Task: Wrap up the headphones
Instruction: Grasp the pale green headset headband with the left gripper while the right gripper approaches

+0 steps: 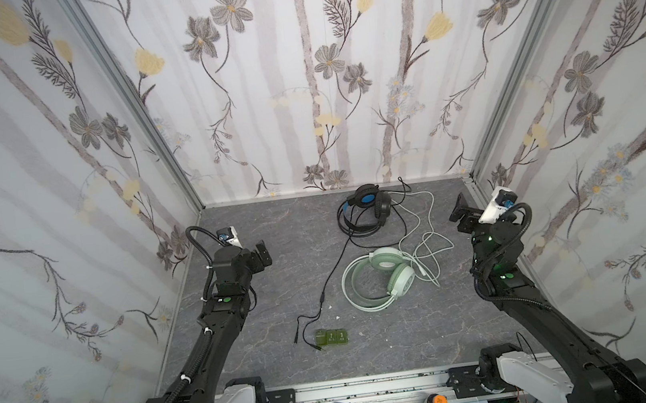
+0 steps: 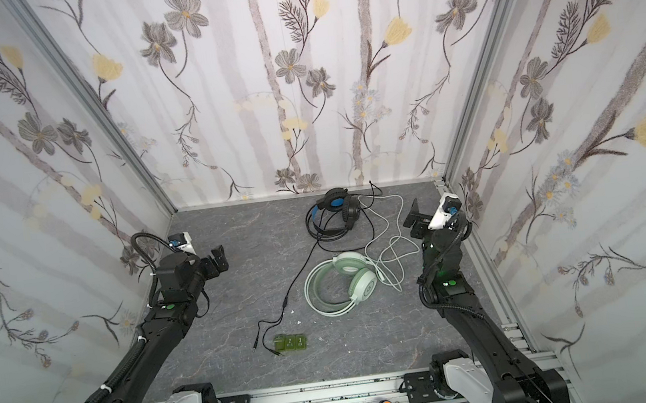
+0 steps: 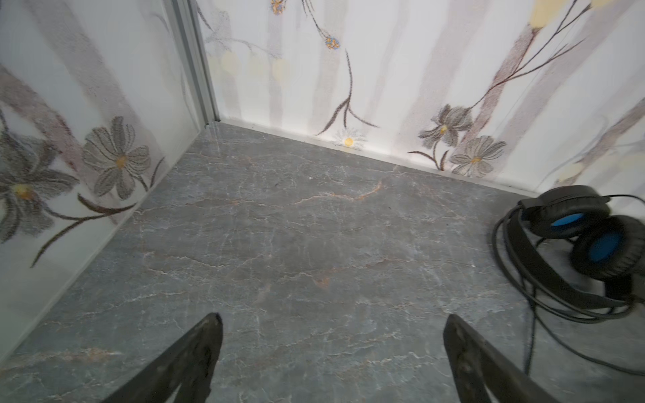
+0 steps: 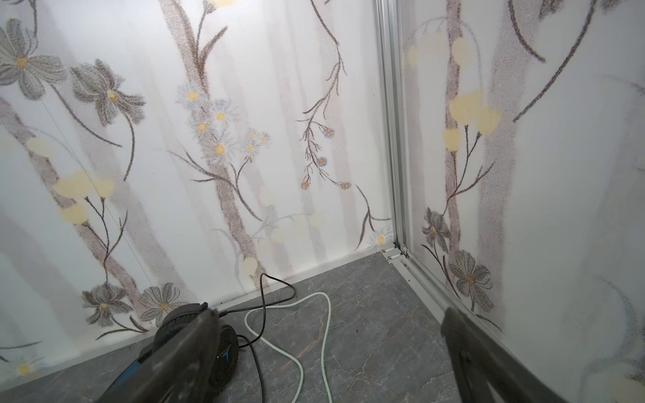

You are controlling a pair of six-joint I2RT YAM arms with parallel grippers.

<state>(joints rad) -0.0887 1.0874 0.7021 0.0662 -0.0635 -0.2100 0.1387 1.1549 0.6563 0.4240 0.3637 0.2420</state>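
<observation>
A mint green headset (image 1: 386,261) and a black headset (image 1: 382,205) are seen uncoiled on the desk (image 1: 412,325), flanked by left fingers (image 3: 195,359) and right fingers (image 4: 471,359), both released and empty.

We see the grey tabletop (image 1: 413,333) carrying a black headset (image 1: 383,205) at twelve o'clock, a mint green headset (image 1: 401,280) near centre — and green blocks (image 1: 332,337) at six.
</observation>
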